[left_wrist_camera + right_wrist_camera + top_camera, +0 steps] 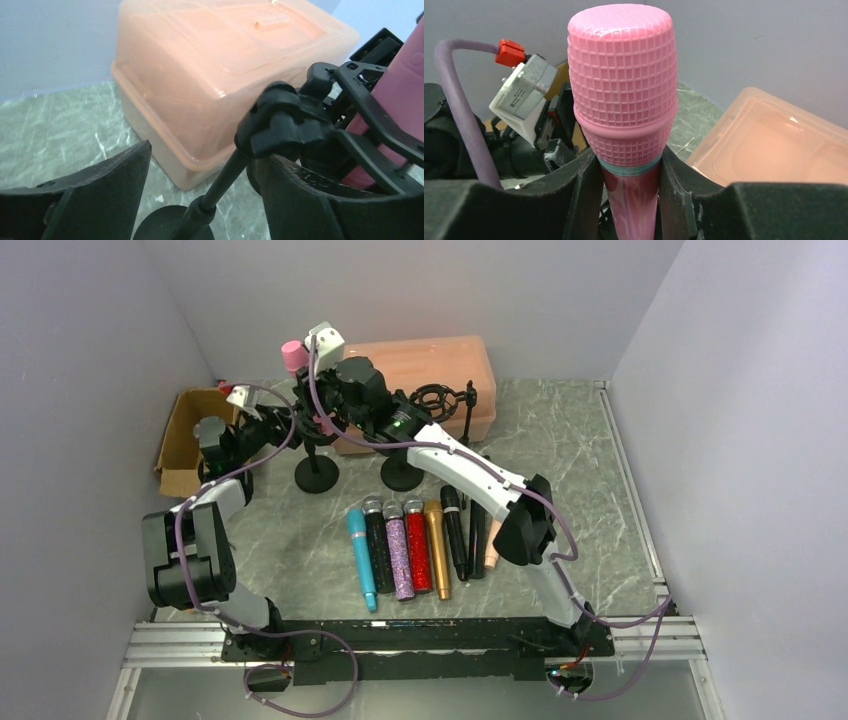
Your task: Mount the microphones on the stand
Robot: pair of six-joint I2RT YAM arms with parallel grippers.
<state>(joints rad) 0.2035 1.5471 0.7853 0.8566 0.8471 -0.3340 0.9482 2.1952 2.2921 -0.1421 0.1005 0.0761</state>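
Grey-green marbled worktop [600,470]. Right jaws clenched on pink microphone [624,90] just under its head, upright at the left stand [316,476] clip. Left jaws parted, straddling that stand's stem. Other microphones [418,550] lie in a row on the worktop. White module [519,100] label — I can't read it, too small.

The pink microphone [623,85] has a matt plastic head moulded in a fine grid, above a glossy, smooth handle. The storage box [200,60] is translucent peach plastic (glossy, catching light). The stand [280,125] looks matt black. The counter [585,440] is smooth, marble-patterned. The cardboard box [180,435] is dull brown.
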